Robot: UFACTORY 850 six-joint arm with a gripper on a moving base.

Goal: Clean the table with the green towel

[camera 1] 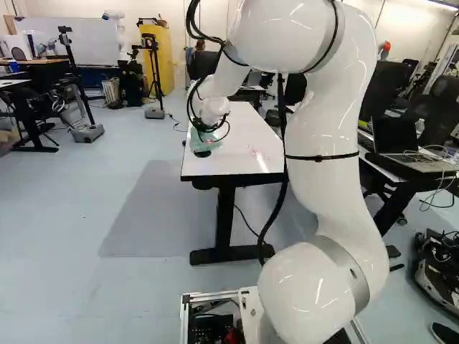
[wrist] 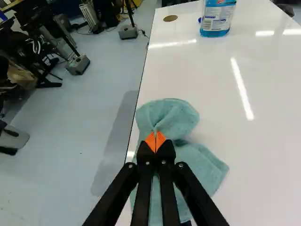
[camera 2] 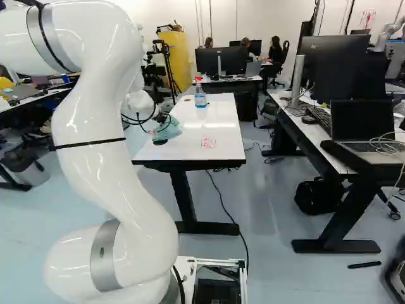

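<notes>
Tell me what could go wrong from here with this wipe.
The crumpled green cloth towel lies right along the long edge of the white table, so a stroke that way may drag it over. The red marks sit beside the towel, and strokes kept to that edge would probably miss them. A long forward stroke might knock the clear spray bottle of blue liquid.

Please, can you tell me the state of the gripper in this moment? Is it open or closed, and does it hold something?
Gripper: closed, holding the green towel pinched between its orange pads.
</notes>
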